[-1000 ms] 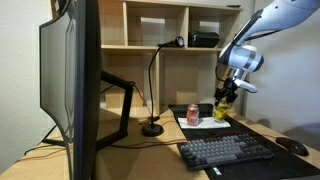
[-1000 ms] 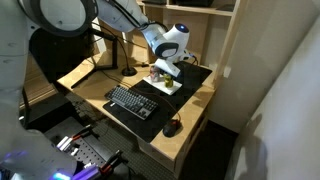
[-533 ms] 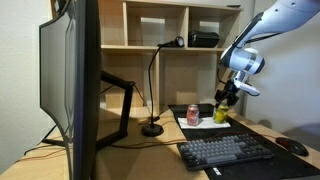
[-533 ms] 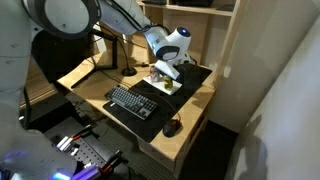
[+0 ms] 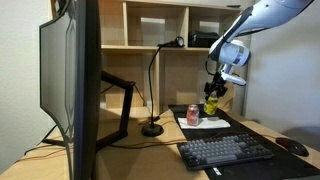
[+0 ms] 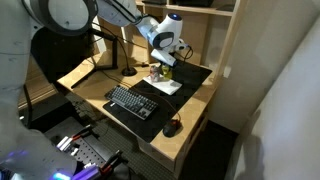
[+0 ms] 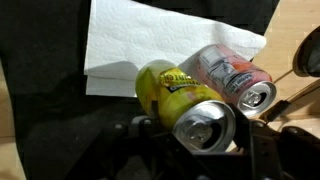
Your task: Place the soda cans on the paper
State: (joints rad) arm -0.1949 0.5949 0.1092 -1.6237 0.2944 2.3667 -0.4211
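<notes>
My gripper (image 5: 214,88) is shut on the yellow-green soda can (image 5: 211,103) and holds it in the air above the desk. The wrist view shows this can (image 7: 172,92) between my fingers (image 7: 200,138), silvery top toward the camera. The pink-red soda can (image 5: 193,115) stands upright at the edge of the white paper (image 5: 208,123), close beside the held can, and also shows in the wrist view (image 7: 232,72). The paper (image 7: 130,40) lies flat on the black desk mat below. In an exterior view my gripper (image 6: 162,62) hangs over the paper (image 6: 168,87).
A black desk lamp (image 5: 152,127) stands left of the paper. A keyboard (image 5: 226,150) and a mouse (image 5: 292,146) lie on the black mat (image 6: 193,80) in front. A large monitor (image 5: 70,90) blocks the near side. Shelves (image 5: 160,30) rise behind the desk.
My gripper has risen and moved toward the pink-red can with the yellow-green can in it; the can was low over the paper's far end before.
</notes>
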